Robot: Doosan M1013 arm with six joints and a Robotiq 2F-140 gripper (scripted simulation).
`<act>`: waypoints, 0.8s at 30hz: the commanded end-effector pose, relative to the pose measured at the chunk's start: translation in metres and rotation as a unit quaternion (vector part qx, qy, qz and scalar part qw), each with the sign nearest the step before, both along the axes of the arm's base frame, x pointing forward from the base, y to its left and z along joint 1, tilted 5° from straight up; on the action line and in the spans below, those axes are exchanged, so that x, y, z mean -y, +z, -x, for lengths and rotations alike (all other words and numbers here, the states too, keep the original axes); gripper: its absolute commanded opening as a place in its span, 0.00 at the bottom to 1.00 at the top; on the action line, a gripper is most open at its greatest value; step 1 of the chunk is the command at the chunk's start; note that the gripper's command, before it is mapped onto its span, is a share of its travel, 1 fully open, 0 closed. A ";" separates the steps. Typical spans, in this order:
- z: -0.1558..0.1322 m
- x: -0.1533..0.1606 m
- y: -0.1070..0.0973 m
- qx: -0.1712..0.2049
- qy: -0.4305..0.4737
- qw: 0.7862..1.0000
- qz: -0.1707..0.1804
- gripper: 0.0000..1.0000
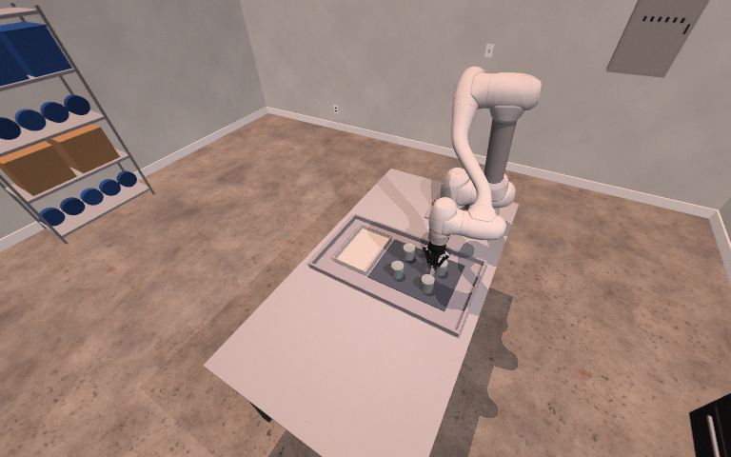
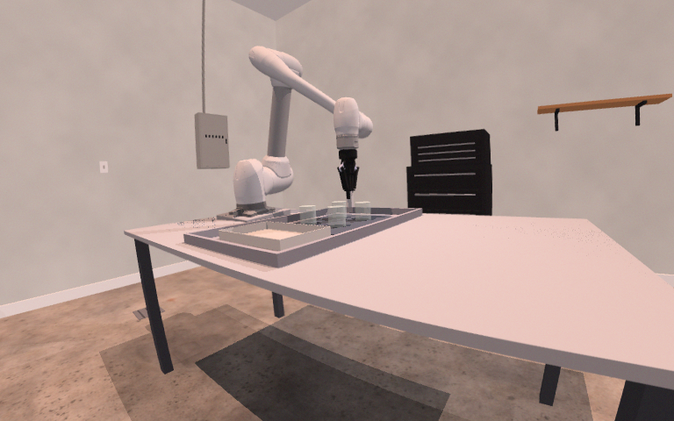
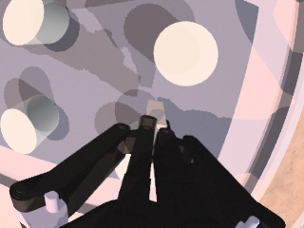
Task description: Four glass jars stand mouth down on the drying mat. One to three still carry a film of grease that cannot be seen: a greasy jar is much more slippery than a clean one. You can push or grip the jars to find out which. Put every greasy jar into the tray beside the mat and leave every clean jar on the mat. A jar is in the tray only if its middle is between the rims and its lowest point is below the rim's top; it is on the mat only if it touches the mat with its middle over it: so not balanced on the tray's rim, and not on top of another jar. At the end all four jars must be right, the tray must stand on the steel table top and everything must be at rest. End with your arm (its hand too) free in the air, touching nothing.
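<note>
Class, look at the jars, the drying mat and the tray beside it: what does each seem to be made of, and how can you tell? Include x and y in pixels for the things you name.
Jars [image 1: 397,269] [image 2: 307,213]: probably smooth glass; they look pale green and see-through.
Drying mat [image 1: 388,268]: perhaps matte rubber or fabric; dark, without shine.
Tray [image 1: 335,258] [image 2: 258,241]: possibly plastic or painted metal; plain, pale, thin-walled.

Your white, rounded arm [image 1: 465,127] [image 2: 315,91] shows smooth bulging joints and a gray cylindrical link [image 1: 500,148] [image 2: 279,121], ending in a black, multi-linked gripper [image 1: 432,269] [image 2: 349,197] [image 3: 153,112] with pale tips.
</note>
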State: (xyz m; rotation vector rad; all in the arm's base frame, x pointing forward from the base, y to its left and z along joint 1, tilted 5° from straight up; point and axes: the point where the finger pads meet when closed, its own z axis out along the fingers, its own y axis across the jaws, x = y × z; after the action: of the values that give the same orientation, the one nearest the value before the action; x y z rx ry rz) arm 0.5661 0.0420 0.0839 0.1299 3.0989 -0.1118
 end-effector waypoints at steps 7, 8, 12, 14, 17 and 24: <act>-0.007 0.002 0.002 0.004 0.000 1.000 0.001 0.00; -0.007 0.002 0.002 0.004 0.000 1.000 0.001 0.00; -0.007 0.002 0.002 0.004 0.000 1.000 0.001 0.00; -0.007 0.002 0.002 0.004 0.000 1.000 0.001 0.00; -0.008 0.002 0.002 0.004 0.000 1.000 0.001 0.00; -0.008 0.002 0.002 0.004 0.000 1.000 0.001 0.00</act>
State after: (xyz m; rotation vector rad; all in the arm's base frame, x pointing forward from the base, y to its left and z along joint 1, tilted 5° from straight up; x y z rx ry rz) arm 0.5694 0.0418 0.0841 0.1310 3.0975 -0.1116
